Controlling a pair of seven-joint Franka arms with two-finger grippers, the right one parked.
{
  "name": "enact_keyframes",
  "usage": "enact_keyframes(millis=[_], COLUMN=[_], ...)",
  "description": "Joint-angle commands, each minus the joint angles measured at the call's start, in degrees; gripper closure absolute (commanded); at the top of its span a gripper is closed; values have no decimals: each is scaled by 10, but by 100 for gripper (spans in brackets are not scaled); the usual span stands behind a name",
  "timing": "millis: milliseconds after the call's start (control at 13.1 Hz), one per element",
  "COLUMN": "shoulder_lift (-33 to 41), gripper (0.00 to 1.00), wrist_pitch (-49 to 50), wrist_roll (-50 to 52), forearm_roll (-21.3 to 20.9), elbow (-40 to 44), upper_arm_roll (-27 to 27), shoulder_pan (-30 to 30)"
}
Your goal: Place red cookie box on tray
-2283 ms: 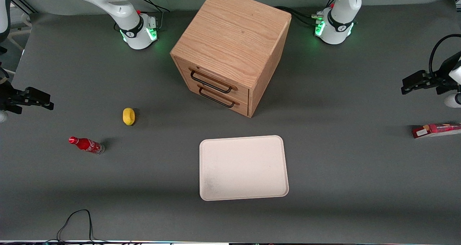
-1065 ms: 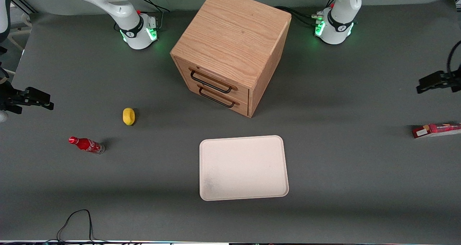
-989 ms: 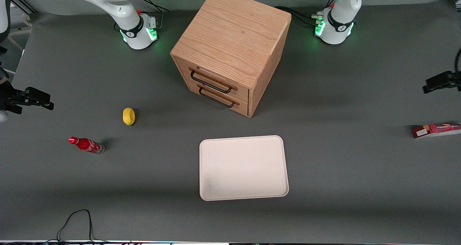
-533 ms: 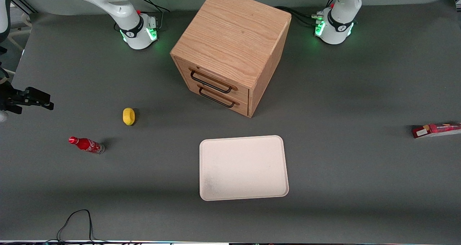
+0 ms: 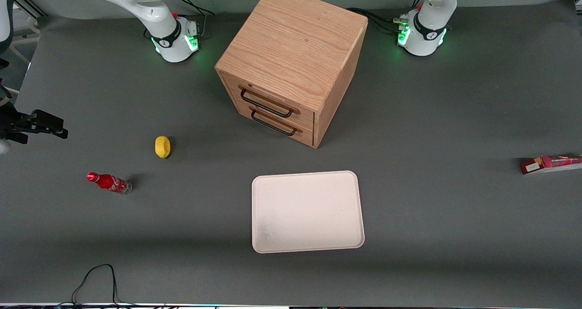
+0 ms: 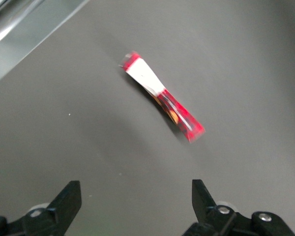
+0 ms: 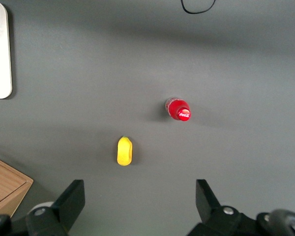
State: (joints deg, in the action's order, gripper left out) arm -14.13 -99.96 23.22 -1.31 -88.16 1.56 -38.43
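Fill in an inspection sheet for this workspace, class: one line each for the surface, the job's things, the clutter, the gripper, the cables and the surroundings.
Surface: dark grey table, matte.
Job's things: red cookie box lies flat on the table at the working arm's end, not on the tray; tray holds nothing and sits in front of the cabinet's drawers.
Clutter: wooden two-drawer cabinet, both drawers shut; yellow lemon-like item and red cola bottle toward the parked arm's end.
Gripper: left gripper open, above the table near the cookie box, holding nothing.
Cables: black cable loop at the table edge nearest the front camera; black leads at the arm bases.
Surroundings: pale wall behind the table, metal frame parts beyond its corners.
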Motion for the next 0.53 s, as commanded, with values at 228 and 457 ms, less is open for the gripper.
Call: enact_keyframes(millis=[228,457], shoulder_lift=[-24,-42], gripper=[0,0], wrist_pitch=[-35,-39], wrist_roll=[236,287], forearm_roll=[-33,-34], elbow=[5,11], upper_arm_roll=[8,8], shoulder_pan=[-18,-12])
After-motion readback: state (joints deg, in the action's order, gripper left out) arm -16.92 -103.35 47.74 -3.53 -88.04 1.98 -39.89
